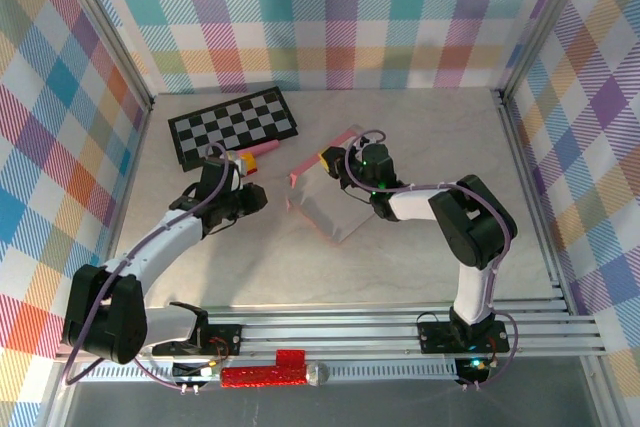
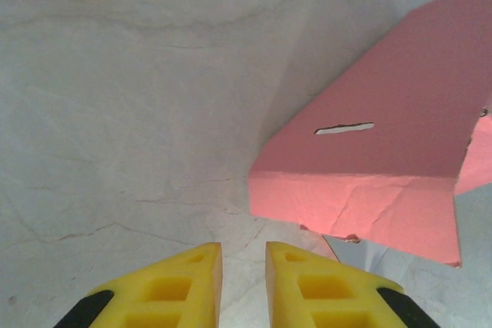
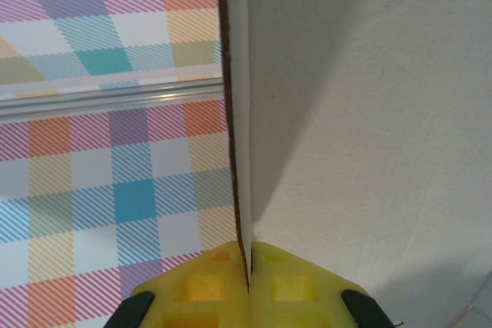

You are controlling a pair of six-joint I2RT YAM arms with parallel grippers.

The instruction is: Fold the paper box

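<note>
The paper box (image 1: 325, 202) stands tilted up off the middle of the table (image 1: 420, 147), one pink edge raised, the rest sloping down toward my bases. My left wrist camera shows its pink outer face (image 2: 377, 151) with a slot and a creased lower flap, just ahead and to the right of my fingers.

The weak point is the pinch. My right gripper (image 1: 330, 162) holds the thin card by its edge alone, so a push from the other side could swing the sheet around that grip, pull it free, or kink it off a crease. The flap already looks wrinkled.

In the right wrist view, my right gripper (image 3: 248, 274) is clamped tight on the card's edge (image 3: 237, 113), with what I take to be its pale inner face beside it. My left gripper (image 2: 244, 282) stands narrow, a slim gap between the yellow fingers (image 2: 177, 289), holding nothing and clear of the card.
</note>
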